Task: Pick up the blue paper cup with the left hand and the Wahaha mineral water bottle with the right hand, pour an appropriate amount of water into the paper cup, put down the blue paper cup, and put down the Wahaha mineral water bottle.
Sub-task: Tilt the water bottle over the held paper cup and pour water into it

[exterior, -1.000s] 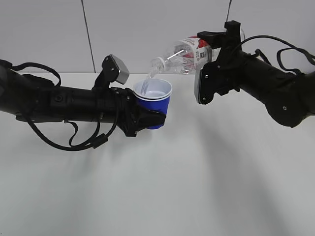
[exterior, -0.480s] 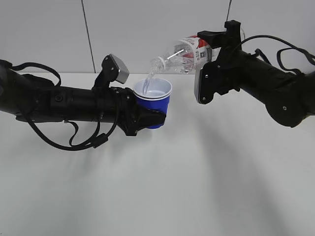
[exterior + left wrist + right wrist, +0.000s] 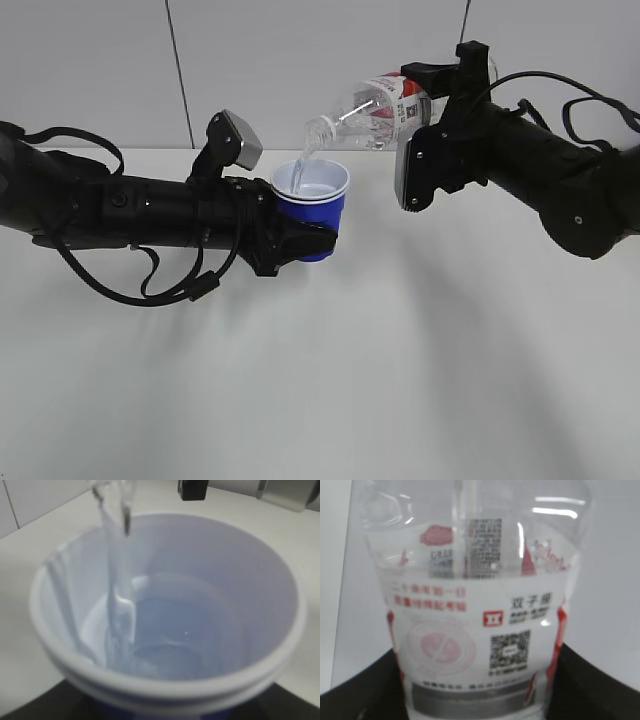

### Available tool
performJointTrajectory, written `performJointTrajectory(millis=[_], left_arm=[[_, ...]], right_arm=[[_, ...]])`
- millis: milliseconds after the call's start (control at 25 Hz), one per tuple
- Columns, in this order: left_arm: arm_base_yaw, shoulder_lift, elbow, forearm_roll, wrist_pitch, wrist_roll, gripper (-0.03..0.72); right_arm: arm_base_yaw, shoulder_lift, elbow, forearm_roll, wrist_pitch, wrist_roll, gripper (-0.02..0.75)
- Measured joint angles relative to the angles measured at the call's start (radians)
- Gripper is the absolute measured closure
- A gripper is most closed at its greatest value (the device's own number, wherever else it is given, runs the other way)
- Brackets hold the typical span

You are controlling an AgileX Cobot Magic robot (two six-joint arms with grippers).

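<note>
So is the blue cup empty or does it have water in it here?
Partly filled: water pools in the blue paper cup, well below the rim, and a stream still falls in.

Bright even overhead light, soft table shadows, blurry wrist close-ups.

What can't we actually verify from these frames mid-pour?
- Blue paper cup: lower wall hidden by the left gripper, exterior view.
- Wahaha mineral water bottle: base hidden behind the right gripper; its fill level unreadable.
- Water: cup depth unclear, left wrist view blurred.
- Right wrist view: label fine print blurred.
</note>
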Motion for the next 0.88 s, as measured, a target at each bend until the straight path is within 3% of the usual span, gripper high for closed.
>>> performJointTrajectory(millis=[880], left_arm=[[0.000,0.000,0.000,-0.002,0.000,0.000,0.278]], right_arm=[[0.000,0.000,0.000,-0.006,-0.002,-0.011,0.262]])
